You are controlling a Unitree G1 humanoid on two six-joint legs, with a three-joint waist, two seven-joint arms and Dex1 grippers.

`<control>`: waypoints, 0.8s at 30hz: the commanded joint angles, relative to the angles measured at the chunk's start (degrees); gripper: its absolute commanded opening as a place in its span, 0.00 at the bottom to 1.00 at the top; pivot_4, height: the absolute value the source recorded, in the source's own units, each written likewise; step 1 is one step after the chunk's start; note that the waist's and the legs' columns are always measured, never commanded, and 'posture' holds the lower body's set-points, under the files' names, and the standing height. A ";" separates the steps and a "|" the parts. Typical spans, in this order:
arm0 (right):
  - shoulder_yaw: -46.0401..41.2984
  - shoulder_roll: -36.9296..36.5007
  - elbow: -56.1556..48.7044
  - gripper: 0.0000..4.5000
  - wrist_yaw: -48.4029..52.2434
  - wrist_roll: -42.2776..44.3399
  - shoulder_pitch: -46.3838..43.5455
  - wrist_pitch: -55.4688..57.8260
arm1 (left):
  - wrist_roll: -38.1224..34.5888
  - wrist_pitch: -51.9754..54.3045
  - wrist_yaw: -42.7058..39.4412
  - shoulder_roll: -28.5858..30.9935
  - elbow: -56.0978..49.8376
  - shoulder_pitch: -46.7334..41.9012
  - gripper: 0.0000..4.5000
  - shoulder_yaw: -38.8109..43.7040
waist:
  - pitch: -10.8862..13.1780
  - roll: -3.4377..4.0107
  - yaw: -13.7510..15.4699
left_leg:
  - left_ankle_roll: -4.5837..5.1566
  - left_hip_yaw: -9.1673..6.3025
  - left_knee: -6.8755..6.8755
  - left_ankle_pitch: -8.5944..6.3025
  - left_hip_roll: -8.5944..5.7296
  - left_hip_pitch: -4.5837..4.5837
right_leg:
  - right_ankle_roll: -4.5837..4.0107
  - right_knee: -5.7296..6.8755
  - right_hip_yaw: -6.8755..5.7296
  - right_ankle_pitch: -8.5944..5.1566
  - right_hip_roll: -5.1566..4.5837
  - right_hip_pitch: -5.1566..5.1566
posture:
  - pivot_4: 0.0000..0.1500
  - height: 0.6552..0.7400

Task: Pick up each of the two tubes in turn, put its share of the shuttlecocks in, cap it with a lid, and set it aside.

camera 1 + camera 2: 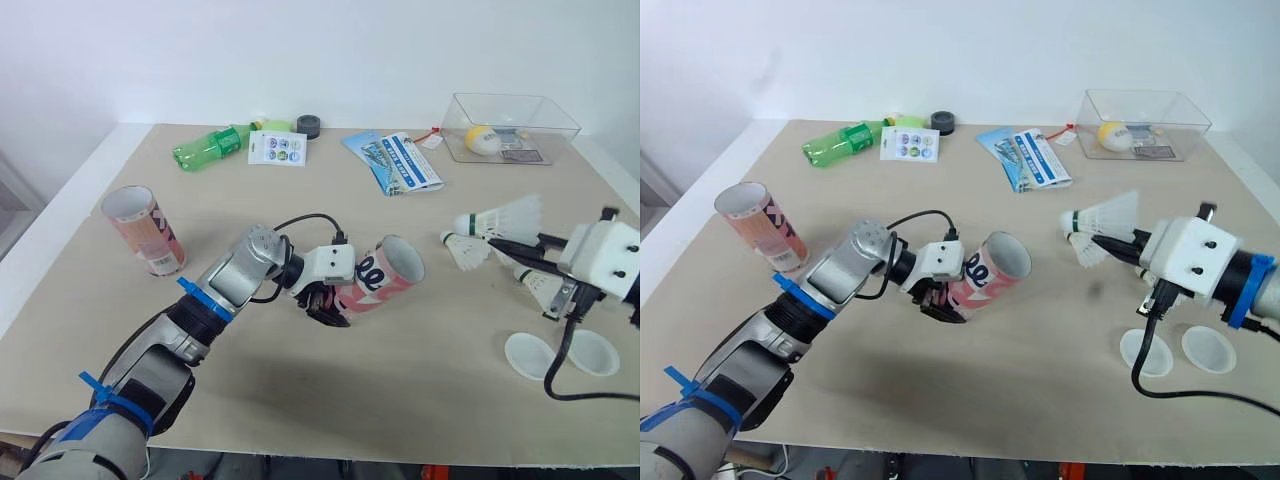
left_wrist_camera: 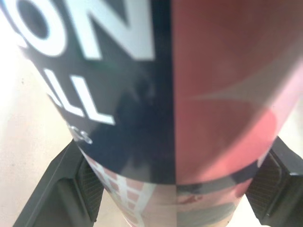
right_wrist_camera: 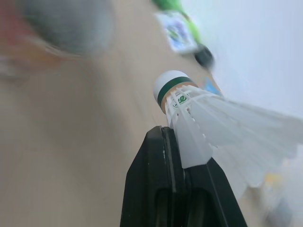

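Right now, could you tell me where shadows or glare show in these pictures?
Left eye view: even, soft light; the held tube throws a faint shadow on the table. Left wrist view: a pale sheen lies across the tube's glossy red side. Right wrist view: the held shuttlecock is brightly lit, without glare.

We observe a table [image 1: 420, 410] with a flat, matte beige top. A pale border strip [image 1: 82, 190] runs along its left side. Behind the far edge stands a plain white wall [image 1: 300, 50], without markings. Lighting is even and diffuse, and shadows on the table are soft and short. Beyond the left border we note a grey surface [image 1: 10, 215] that we cannot identify.
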 commanded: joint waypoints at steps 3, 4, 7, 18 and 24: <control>14.20 -2.42 0.66 0.02 4.68 -0.97 -15.11 -4.75 | -0.58 3.13 1.50 -0.85 -0.57 -2.00 0.79 0.91 | 0.08 -0.03 -0.11 | -0.02 0.02 -0.01 0.01 -0.01 -0.08 | 0.06 0.00 0.01 0.08 -0.02 -0.10 | 1.00 1.00; 16.82 -2.21 1.75 0.02 5.72 -2.03 -17.84 -5.91 | -0.51 3.30 1.65 -0.78 -0.93 -1.79 0.79 0.75 | 0.08 -0.03 -0.06 | -0.03 0.00 -0.01 0.01 -0.01 -0.07 | 0.06 0.00 0.01 0.06 -0.02 -0.08 | 1.00 1.00; 21.09 -1.87 3.81 0.02 7.79 -3.72 -22.37 -7.69 | -0.56 3.88 1.84 -0.61 -1.79 -1.50 0.79 0.58 | 0.10 -0.06 0.08 | -0.03 0.02 -0.05 0.01 -0.01 -0.15 | 0.06 0.00 0.01 0.03 -0.02 -0.17 | 1.00 1.00; 26.00 -1.49 8.05 0.02 12.50 -6.72 -26.75 -13.36 | -1.38 6.23 2.92 0.56 -5.27 -0.05 0.79 0.79 | 0.10 -0.04 0.16 | -0.03 -0.01 -0.20 0.01 -0.01 -0.14 | -0.01 0.03 -0.02 -0.07 -0.03 -0.21 | 1.00 1.00; 29.12 -0.32 7.72 0.33 15.63 -4.82 -30.70 -11.02 | -1.45 5.99 3.19 0.50 -4.84 -0.03 0.79 0.37 | 0.09 -0.04 0.14 | -0.03 0.00 -0.16 0.01 0.00 -0.10 | -0.03 0.06 -0.01 -0.03 -0.03 -0.20 | 1.00 1.00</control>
